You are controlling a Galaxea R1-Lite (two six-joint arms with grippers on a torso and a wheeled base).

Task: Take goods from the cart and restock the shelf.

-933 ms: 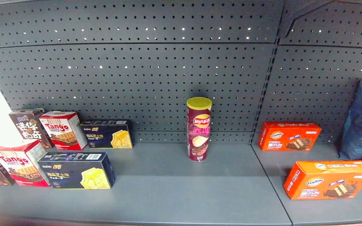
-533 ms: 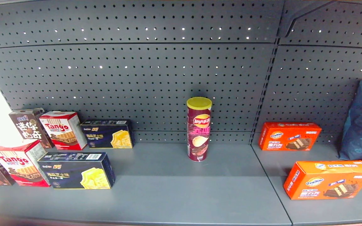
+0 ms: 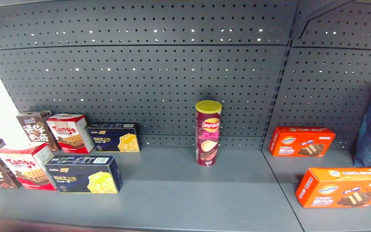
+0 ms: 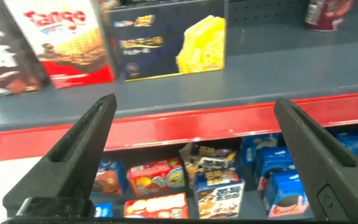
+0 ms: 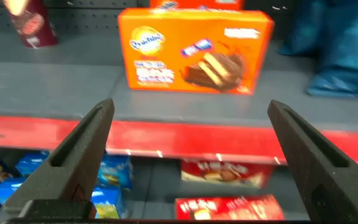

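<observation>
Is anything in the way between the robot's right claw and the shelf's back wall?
Yes. An orange box stands at the shelf's front, straight ahead of the open right gripper, with a second orange box behind it. The bare shelf between those and the chips can looks free.

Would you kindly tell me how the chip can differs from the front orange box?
The chip can is a tall cylinder standing upright; the front orange box is a wide carton lying lengthwise. The can is maroon with a yellow lid; the box is mostly orange. The can stands near the back panel; the box sits near the front edge, farther right. Both rest on the grey shelf.
</observation>
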